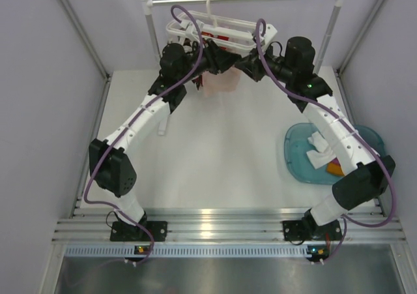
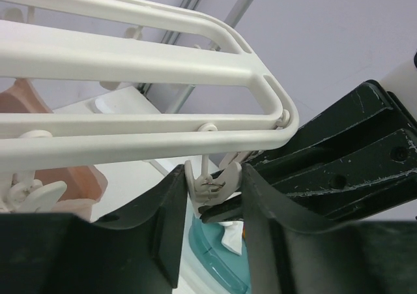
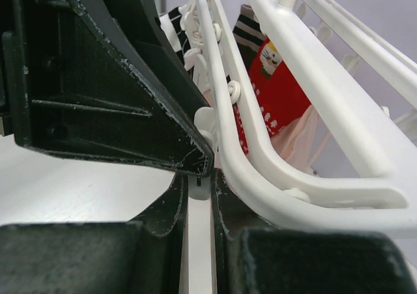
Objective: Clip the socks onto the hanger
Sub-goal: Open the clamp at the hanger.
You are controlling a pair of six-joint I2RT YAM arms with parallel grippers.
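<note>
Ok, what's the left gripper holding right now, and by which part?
A small white clip hanging under the hanger is between the left gripper's fingers, at its flared sides; whether they hold it yet is unclear.

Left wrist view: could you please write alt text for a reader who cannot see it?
The left gripper's two dark fingers flank a small white clip hanging from the white slatted hanger; whether they press it is unclear. The black right gripper reaches in from the right, and a peach sock hangs at left.
</note>
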